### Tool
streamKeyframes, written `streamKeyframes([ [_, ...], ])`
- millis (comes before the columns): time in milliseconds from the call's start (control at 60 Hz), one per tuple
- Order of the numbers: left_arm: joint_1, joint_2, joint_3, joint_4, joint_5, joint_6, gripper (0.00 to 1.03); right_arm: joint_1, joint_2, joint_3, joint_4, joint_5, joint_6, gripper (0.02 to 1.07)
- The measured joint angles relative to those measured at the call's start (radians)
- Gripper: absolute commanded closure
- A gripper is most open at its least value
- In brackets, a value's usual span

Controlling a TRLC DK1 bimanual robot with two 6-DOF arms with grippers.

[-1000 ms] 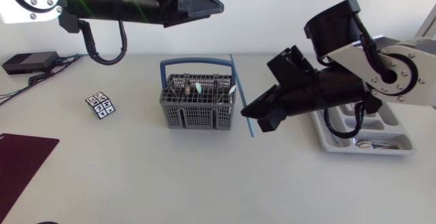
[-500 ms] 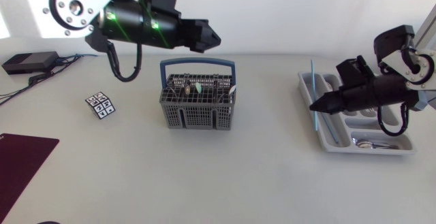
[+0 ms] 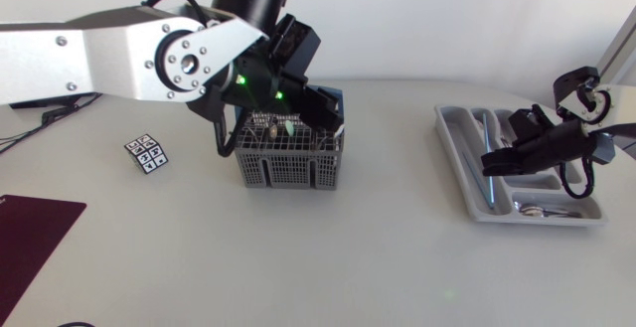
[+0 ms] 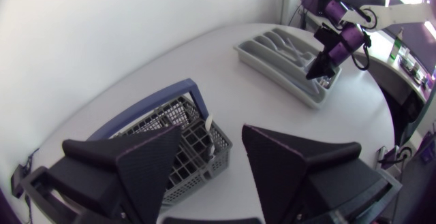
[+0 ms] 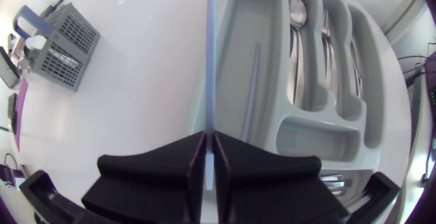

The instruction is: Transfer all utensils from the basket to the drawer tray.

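- A thin light-blue stick (image 5: 210,54) is pinched between the two fingers of the right end effector (image 5: 210,139), which is narrowed onto it from both sides.
- The stick runs straight ahead of those fingers, along the outer wall of the long compartment of the grey plastic drawer tray (image 5: 259,13).
- A second thin bluish stick (image 5: 253,88) lies lengthwise inside that long compartment.
- Shiny metal spoons (image 5: 294,9) lie in the neighbouring narrow compartments.
- The drawer tray sits near the right edge of the white tabletop (image 3: 298,257), with the right arm above it.
- The grey plastic mesh basket with a blue handle (image 3: 288,163) stands upright at the middle of the tabletop, toward the far edge and well apart from the drawer tray.
- A few utensils stand in the basket, among them a white one (image 4: 211,139) at a corner.
- The left end effector (image 4: 212,132) hangs just above the basket, fingers spread wide and holding nothing.
- A small black-and-white patterned cube (image 3: 146,153) lies left of the basket.
- A dark maroon mat (image 3: 30,233) lies at the left edge, toward the near left corner.
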Motion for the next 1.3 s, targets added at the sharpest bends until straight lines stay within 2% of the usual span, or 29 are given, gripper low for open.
streamKeyframes([
  [50,-0.007,0.014,-0.001,0.0,-0.026,0.004,0.41,-0.005,0.017,0.01,0.0,0.005,0.0,0.98],
  [83,-0.012,0.021,-0.001,0.0,-0.041,0.009,0.41,-0.007,0.027,0.015,0.002,0.008,0.0,0.92],
  [283,-0.055,0.055,-0.002,0.0,-0.127,0.049,0.41,-0.012,0.053,0.018,0.007,0.023,0.001,0.23],
  [333,-0.068,0.067,-0.002,-0.003,-0.155,0.056,0.41,-0.012,0.055,0.018,0.007,0.031,0.001,0.16],
  [517,-0.096,0.115,0.0,-0.061,-0.235,0.074,0.41,-0.01,0.055,0.018,0.007,0.037,0.004,0.1],
  [683,-0.122,0.187,0.041,-0.114,-0.311,0.079,0.41,0.013,0.054,0.018,0.006,0.039,0.005,0.07],
  [867,-0.127,0.242,0.111,-0.152,-0.357,0.078,0.41,0.035,0.027,0.018,0.003,0.041,0.011,0.07],
  [1083,-0.127,0.301,0.175,-0.176,-0.381,0.077,0.53,0.05,0.005,0.018,-0.003,0.041,0.023,0.07],
  [1300,-0.115,0.32,0.196,-0.175,-0.401,0.074,0.75,0.063,-0.008,0.018,-0.005,0.041,0.027,0.07],
])
